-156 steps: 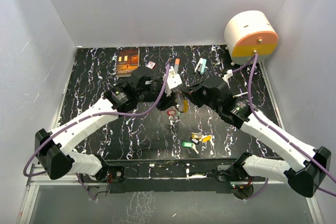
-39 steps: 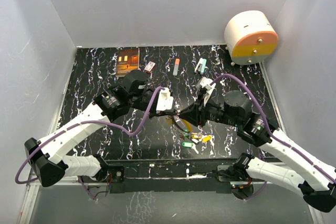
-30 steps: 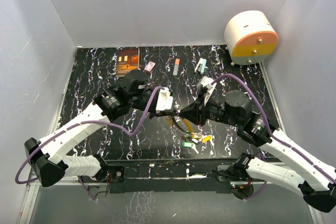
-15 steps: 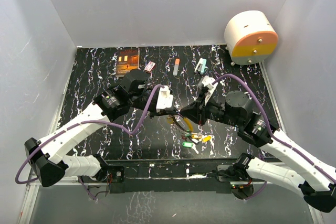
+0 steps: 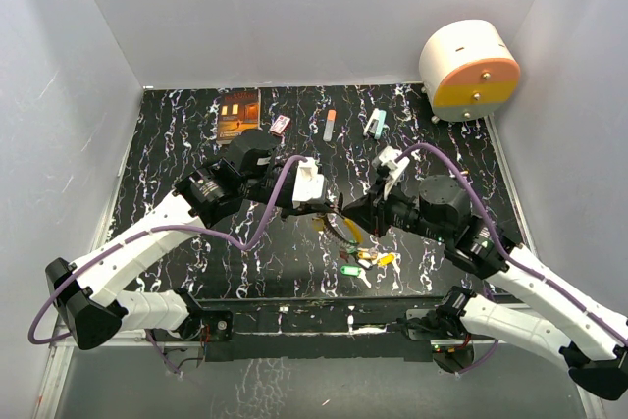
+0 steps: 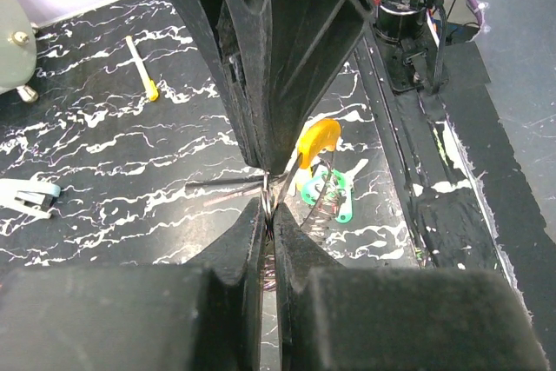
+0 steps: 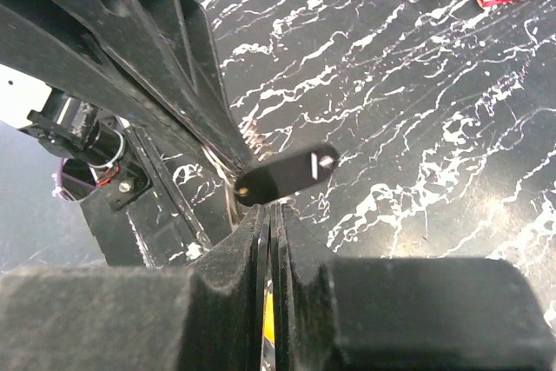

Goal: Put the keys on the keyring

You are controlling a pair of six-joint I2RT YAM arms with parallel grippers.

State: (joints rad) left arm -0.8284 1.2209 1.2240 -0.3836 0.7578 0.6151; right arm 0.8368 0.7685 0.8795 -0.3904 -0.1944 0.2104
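Observation:
In the top view my two grippers meet tip to tip over the middle of the table. My left gripper (image 5: 327, 206) (image 6: 269, 215) is shut on the thin wire of the keyring (image 5: 342, 232) (image 6: 280, 188). My right gripper (image 5: 345, 215) (image 7: 271, 208) is shut at the thin metal of the keyring, with a yellow key (image 6: 316, 140) beyond it, whose yellow shows between the jaws (image 7: 268, 319). A dark oblong tag (image 7: 282, 175) hangs at the joint between both sets of fingertips. More keys lie loose on the table below: a green one (image 5: 350, 270) (image 6: 334, 195) and an orange-yellow one (image 5: 385, 259).
A white and orange drum (image 5: 469, 68) stands at the back right. Along the back lie a book (image 5: 238, 113), a small red and white box (image 5: 281, 124), an orange-tipped stick (image 5: 329, 125) and a teal object (image 5: 376, 124). The black base rail (image 5: 324, 319) runs along the near edge.
My right gripper's jaws have closed and its arm has shifted slightly right. My left gripper has closed on the keyring and moved toward the near edge.

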